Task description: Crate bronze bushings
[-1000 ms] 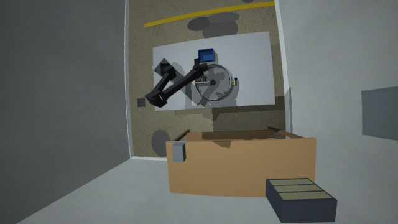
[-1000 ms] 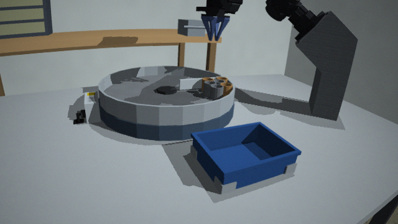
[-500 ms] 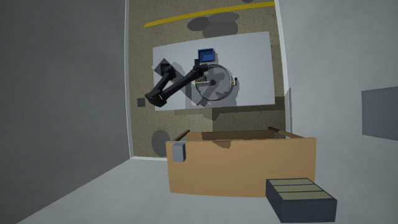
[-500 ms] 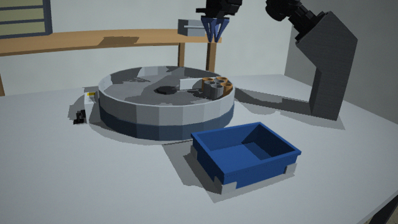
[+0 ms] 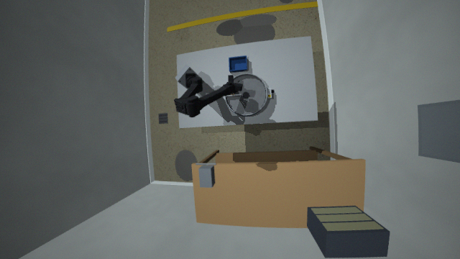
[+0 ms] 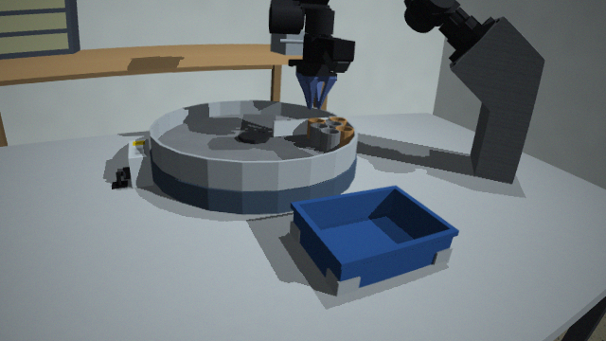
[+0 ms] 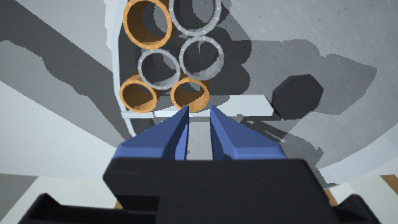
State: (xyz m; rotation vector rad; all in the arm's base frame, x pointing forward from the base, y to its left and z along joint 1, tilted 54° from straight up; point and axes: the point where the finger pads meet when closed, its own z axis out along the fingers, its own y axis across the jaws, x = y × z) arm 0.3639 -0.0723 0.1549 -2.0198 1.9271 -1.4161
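A pale grey, flat counter point(image 5: 291, 79) point(image 6: 189, 275) carries the whole job, and over it reaches the black, six-jointed arm point(image 5: 215, 96) point(image 6: 319, 16), coming in from ten o'clock in the top view. The round, grey-walled turning table point(image 5: 268, 95) point(image 6: 260, 175) with a dark blue base stands on the counter, and the blue, rectangular, open-topped crate point(image 5: 238, 57) point(image 6: 398, 260) sits just outside it, near its twelve o'clock, with no bushings inside. The claw point(image 5: 237, 87) point(image 6: 314, 108) point(image 7: 199, 111), with tapered blue fingers, hangs above the bushings, its tips slightly parted and nothing between them. Below, seen from the wrist, six upright tubes cluster from ten to twelve o'clock of the tips: three grey, hollow steel bushings point(image 6: 331, 139) point(image 7: 190, 52) and three orange-brown, hollow bronze bushings point(image 6: 347, 133) point(image 7: 132, 25), all on the turning table. The step in hand looks like lining up for the first bronze pick, probably the one nearest the tips, at eleven o'clock. Next the claw should centre over it, open only as far as needed, and descend straight, keeping its fingers off the steel neighbours, before gripping, lifting clear of the wall and carrying it to the crate.
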